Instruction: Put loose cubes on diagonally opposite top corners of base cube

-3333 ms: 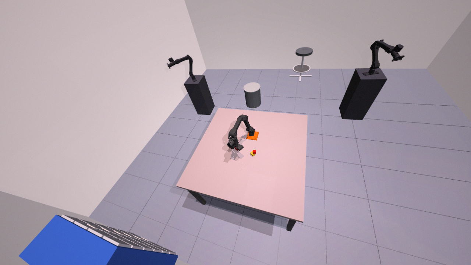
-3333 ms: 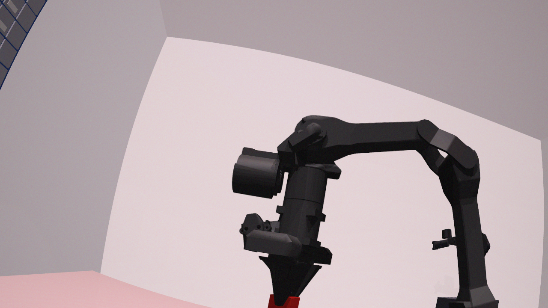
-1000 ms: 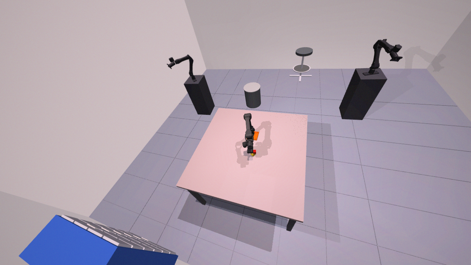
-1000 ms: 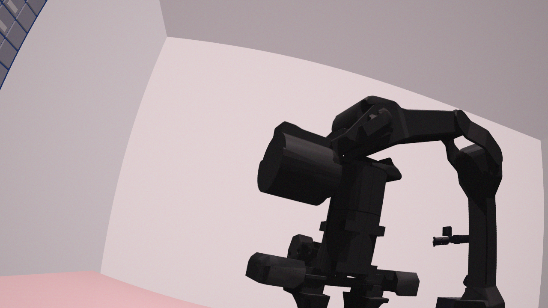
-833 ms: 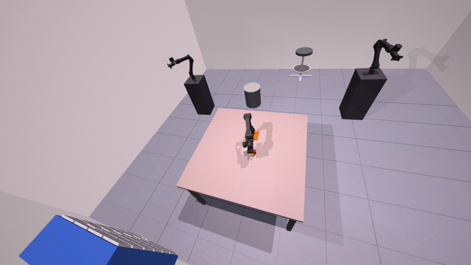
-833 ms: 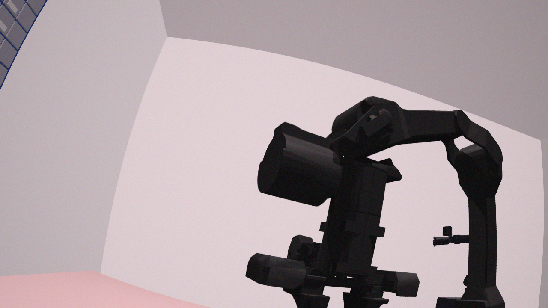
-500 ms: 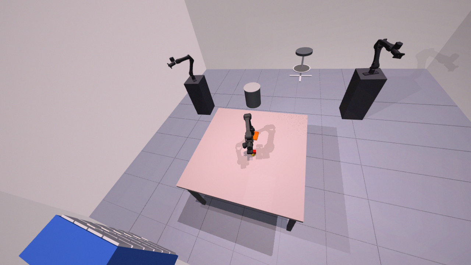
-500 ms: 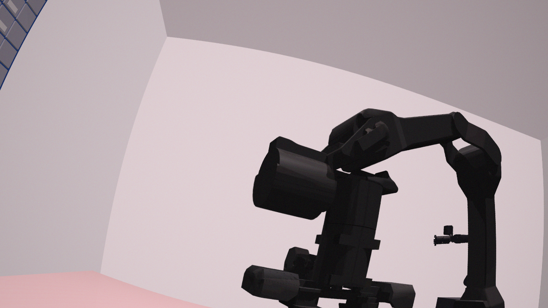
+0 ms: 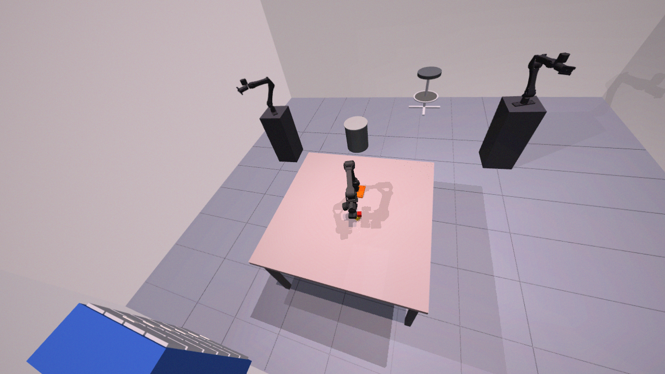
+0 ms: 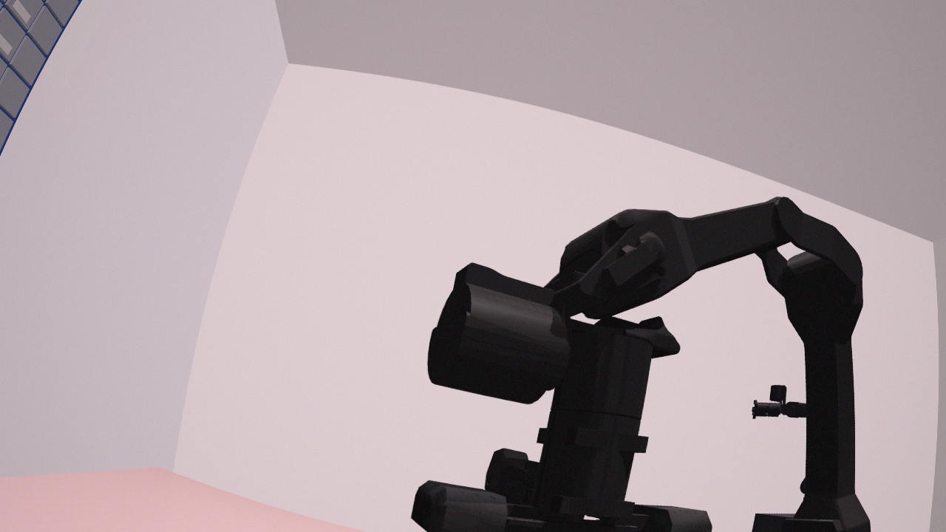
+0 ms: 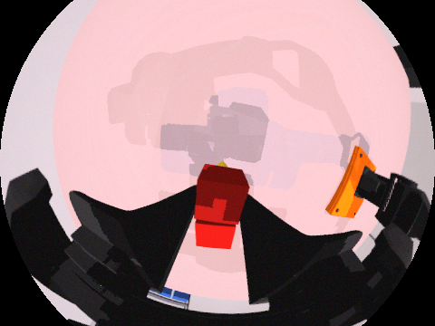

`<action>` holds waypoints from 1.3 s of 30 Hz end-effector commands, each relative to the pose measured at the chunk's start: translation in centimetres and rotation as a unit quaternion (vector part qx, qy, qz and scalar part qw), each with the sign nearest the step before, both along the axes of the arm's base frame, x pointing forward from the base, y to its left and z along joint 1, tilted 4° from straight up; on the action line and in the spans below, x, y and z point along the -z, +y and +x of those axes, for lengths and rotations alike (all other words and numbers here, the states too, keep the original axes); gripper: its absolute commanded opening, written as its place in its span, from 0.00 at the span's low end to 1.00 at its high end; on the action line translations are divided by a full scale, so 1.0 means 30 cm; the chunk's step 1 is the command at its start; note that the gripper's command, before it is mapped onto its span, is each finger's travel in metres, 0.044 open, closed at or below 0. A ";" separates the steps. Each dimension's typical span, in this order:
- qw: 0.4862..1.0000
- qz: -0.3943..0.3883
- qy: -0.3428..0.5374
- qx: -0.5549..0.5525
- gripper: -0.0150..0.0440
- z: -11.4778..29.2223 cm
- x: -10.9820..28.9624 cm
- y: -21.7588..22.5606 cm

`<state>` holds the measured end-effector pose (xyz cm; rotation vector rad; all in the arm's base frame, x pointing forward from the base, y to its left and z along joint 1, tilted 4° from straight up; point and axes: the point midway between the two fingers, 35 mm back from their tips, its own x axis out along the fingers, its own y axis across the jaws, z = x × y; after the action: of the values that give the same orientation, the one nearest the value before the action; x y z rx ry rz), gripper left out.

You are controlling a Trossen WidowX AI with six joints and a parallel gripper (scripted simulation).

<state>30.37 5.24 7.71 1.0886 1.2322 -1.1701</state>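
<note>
My gripper (image 11: 223,195) (image 9: 351,216) is shut on a red cube (image 11: 217,212), which sits between the two black fingers in the wrist view. Just behind the cube's top edge a small tip of the yellow base cube (image 11: 223,163) (image 9: 358,218) shows. In the top view a spot of red (image 9: 359,213) sits right at the gripper, directly over the yellow base cube, near the middle of the pink table (image 9: 325,260) (image 11: 242,18). I cannot tell whether that red is the held cube or a second one. In the exterior view the fingers are cut off by the lower edge.
The arm's orange base plate (image 9: 361,190) (image 11: 347,190) lies just behind the cubes. Around the table stand two black pedestals with arms (image 9: 280,132) (image 9: 510,130), a grey cylinder (image 9: 356,133) and a stool (image 9: 427,83). A blue block (image 9: 106,344) sits at the front left.
</note>
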 end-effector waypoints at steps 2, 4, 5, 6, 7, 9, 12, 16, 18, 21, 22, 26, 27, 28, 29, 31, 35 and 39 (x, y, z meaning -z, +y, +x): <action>1.000 0.002 0.001 0.003 0.43 0.000 0.007 0.002; 1.000 0.002 0.001 0.003 0.43 0.000 0.007 0.002; 1.000 0.002 0.001 0.003 0.43 0.000 0.007 0.002; 1.000 0.002 0.001 0.003 0.43 0.000 0.007 0.002; 1.000 0.002 0.001 0.003 0.43 0.000 0.007 0.002; 1.000 0.002 0.001 0.003 0.43 0.000 0.007 0.002; 1.000 0.002 0.001 0.003 0.43 0.000 0.007 0.002; 1.000 0.002 0.001 0.003 0.52 0.000 0.007 0.002; 1.000 0.002 0.001 0.003 0.60 0.000 0.007 0.002; 1.000 0.002 0.001 0.003 0.60 0.000 0.007 0.002; 1.000 0.002 0.001 0.003 0.60 0.000 0.007 0.002; 1.000 0.000 0.000 0.001 0.60 0.000 -0.020 0.001; 1.000 0.000 0.000 0.000 0.60 0.000 -0.026 0.001; 1.000 0.000 0.000 0.000 0.60 0.000 -0.029 0.001; 1.000 0.000 0.000 0.000 0.60 0.001 -0.033 0.001; 1.000 0.000 0.000 0.000 0.60 0.001 -0.042 0.002; 1.000 0.000 0.000 0.000 0.60 0.001 -0.058 0.002; 1.000 0.000 0.000 0.000 0.60 0.001 -0.075 0.003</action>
<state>30.32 5.29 9.29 1.0815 1.2393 -1.1762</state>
